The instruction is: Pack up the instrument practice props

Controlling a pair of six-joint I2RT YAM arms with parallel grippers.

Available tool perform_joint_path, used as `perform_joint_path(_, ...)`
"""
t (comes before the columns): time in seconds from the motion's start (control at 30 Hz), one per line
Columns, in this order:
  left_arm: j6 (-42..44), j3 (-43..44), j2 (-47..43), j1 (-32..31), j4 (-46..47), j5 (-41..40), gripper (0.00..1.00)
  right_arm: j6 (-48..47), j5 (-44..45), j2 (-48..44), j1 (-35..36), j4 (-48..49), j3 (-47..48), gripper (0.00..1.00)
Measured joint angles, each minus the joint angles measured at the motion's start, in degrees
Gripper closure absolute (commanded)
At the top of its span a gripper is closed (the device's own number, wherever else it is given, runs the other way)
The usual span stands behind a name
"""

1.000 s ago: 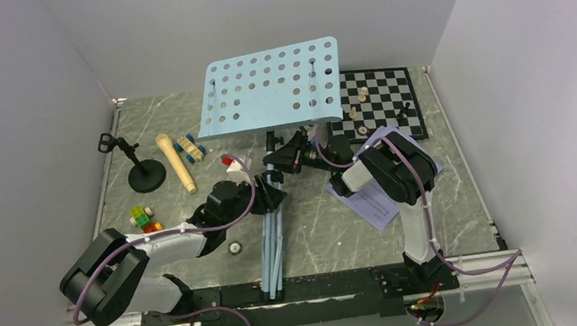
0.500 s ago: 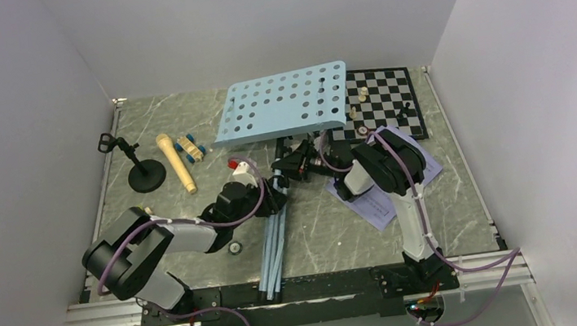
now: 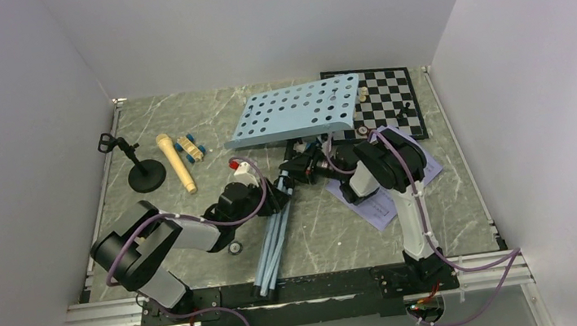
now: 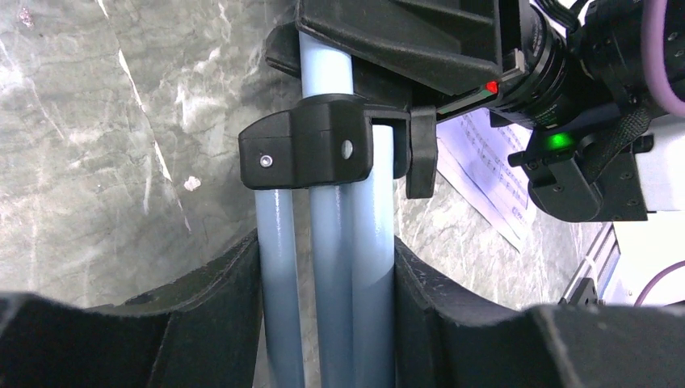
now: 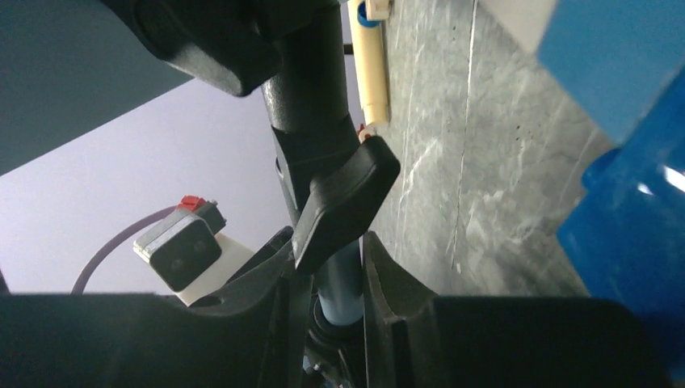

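While reaching inward, left end effector [image 4: 327, 284], right end effector [image 5: 325, 279] grip music stand [image 3: 300, 112]

A robot test cell in a lab: 3 plain white partition walls [image 3: 270, 26] enclose a grey marble-patterned tabletop [image 3: 319, 241], with 2 cabled black-and-white robot arms [image 3: 164, 241] [image 3: 404, 199] bolted along a silver aluminium rail [image 3: 98, 322].
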Motion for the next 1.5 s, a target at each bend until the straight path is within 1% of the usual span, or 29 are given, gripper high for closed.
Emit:
perform_joint_path(0.1,-0.13,0.0,0.28,0.0,1.03,0.0,1.0,-0.11,0.17,0.0,-0.5,0.66,-0.63,0.72)
perform_joint_path(0.27,-0.02,-0.04,0.79,-0.02,1.95,-0.11,1.0,0.35,0.76,-0.04,-1.51,2.27,-1.81,0.52)
perform_joint_path(0.37,0.35,-0.35,1.4,0.13,1.73,-1.14,1.0,2.45,1.95,-0.02,-3.3,2.82,-2.58,0.44)
perform_joint_path(0.47,0.92,-0.87,2.03,0.59,1.05,-2.4,1.0,3.5,2.86,0.02,-4.68,3.74,-4.07,0.41)
perform_joint_path(0.7,1.18,-1.33,2.1,0.79,1.09,-4.15,1.0,4.24,4.11,-0.17,-5.31,4.72,-7.52,0.38)
perform_joint_path(0.8,0.81,-1.42,1.64,0.79,0.63,-4.7,1.0,4.26,4.15,-1.55,-5.75,4.59,-9.27,0.34)
perform_joint_path(0.9,0.85,-1.44,0.81,0.81,-0.72,-5.27,1.0,4.15,4.13,-4.0,-5.95,4.24,-11.96,0.31)
perform_joint_path(1.1,1.07,-1.44,0.22,0.85,-1.7,-5.64,1.0,1.42,3.54,-12.55,-5.99,2.8,-16.02,0.3)
perform_joint_path(1.23,1.53,-1.42,-0.04,0.96,-2.16,-5.68,1.0,-2.78,2.95,-20.96,-5.99,-2.54,-18.53,0.31)
perform_joint_path(1.3,1.68,-1.4,-0.04,1.2,-2.32,-5.57,1.0,-6.12,2.34,-25.75,-5.99,-7.82,-19.3,0.32)
perform_joint_path(1.37,1.75,-1.22,-0.04,1.33,-2.56,-5.44,1.0,-9.88,2.14,-30.6,-5.97,-14.23,-19.41,0.32)
perform_joint_path(1.5,2.03,-0.26,-0.04,1.84,-4.13,-5.14,1.0,-20.31,3.04,-43.01,-5.11,-32.57,-19.23,0.32)
